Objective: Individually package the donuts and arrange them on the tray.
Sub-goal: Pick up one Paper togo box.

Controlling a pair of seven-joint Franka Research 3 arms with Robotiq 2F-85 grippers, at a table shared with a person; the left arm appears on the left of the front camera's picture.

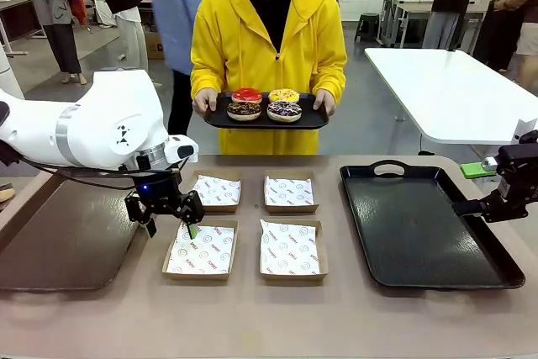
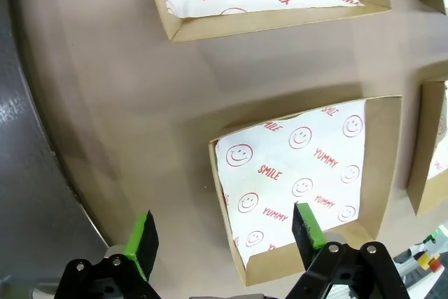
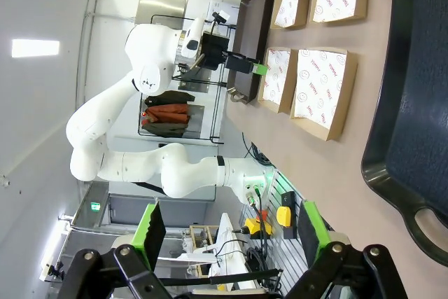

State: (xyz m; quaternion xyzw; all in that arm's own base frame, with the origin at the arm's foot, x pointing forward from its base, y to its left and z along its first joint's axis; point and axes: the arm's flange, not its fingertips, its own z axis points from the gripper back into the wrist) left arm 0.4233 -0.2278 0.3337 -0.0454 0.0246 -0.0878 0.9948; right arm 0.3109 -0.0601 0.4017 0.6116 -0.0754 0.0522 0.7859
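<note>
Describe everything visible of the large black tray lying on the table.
The large black tray is glossy, plastic-looking, rectangular with rounded corners, a raised rim and a loop handle at its far end. It lies flat on the right part of the table, right of the boxes, and bears none of the donuts. The right pincer hangs open by its right rim.

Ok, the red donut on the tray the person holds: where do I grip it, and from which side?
Probably from above, pinching the ring's outer sides below the icing. The red-iced donut lies flat on the held tray, the yellow-iced donut close beside it and the chocolate-iced donut nearer the robot, so sideways approaches look blocked.
</note>
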